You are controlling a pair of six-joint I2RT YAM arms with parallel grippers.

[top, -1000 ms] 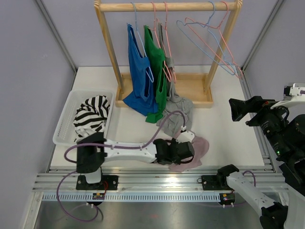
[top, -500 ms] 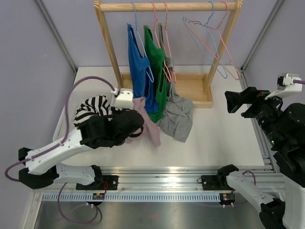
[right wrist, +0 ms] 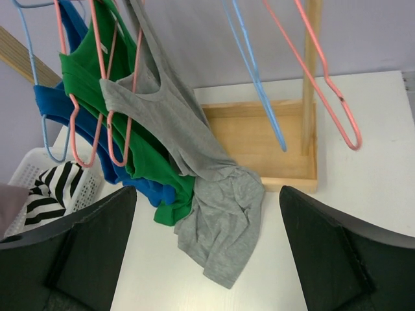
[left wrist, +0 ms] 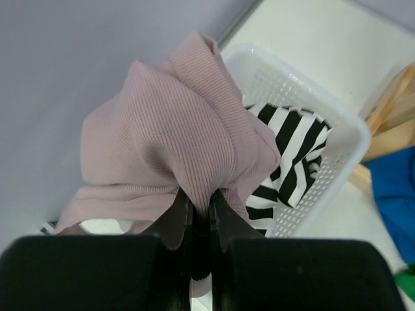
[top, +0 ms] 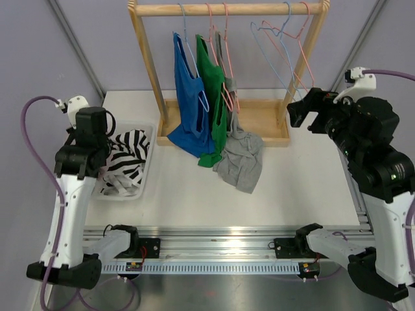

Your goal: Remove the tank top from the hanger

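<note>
Fingers on left pinch pink tank top tight; right fingers spread wide, empty.

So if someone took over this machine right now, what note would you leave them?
Left gripper: shut on the pink top, above the white basket holding a striped garment.
Right gripper: open, empty, facing the rack.
Done: pink top is off the rack.
Left: probably release it into the basket. The grey top, green top and blue top hang on hangers.
</note>
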